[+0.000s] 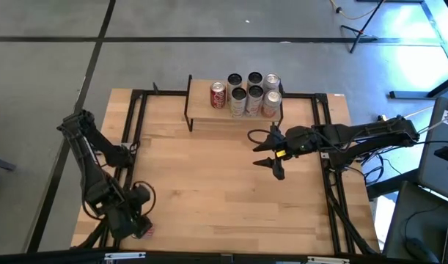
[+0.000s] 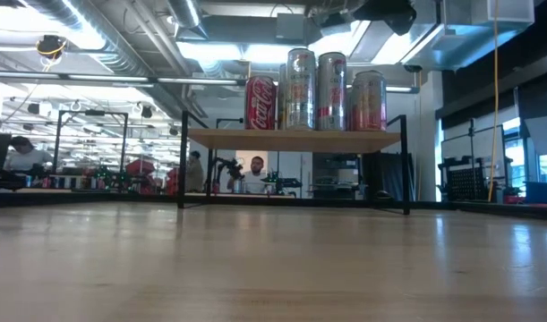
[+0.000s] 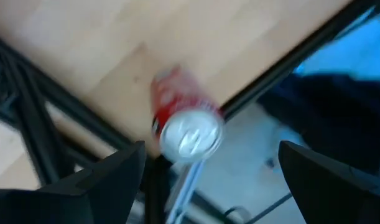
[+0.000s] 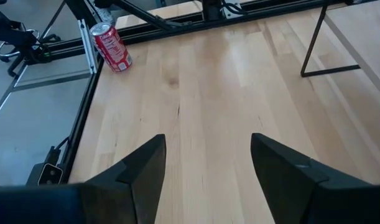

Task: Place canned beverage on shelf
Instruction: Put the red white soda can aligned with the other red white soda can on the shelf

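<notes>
The large rectangular table (image 1: 231,191) of pale wooden planks, edged by black metal rails, fills the centre of the high view. At its upper edge stands the shelf (image 1: 205,111), a small light wooden board on thin black metal legs, carrying a cluster of seven cylindrical metal cans (image 1: 247,94) on its right half: one red, the others silver or dark-topped. In the low view they stand upright in a row on the board.

The right gripper (image 1: 266,152) hangs over the table right of centre, below the shelf, its dark fingers spread partway with nothing between them. The left gripper (image 1: 139,218) sits at the lower left, fingers also spread apart, above a red cylindrical beverage can (image 3: 180,123) with a shiny silver top standing at the table's edge beside the black rail.
</notes>
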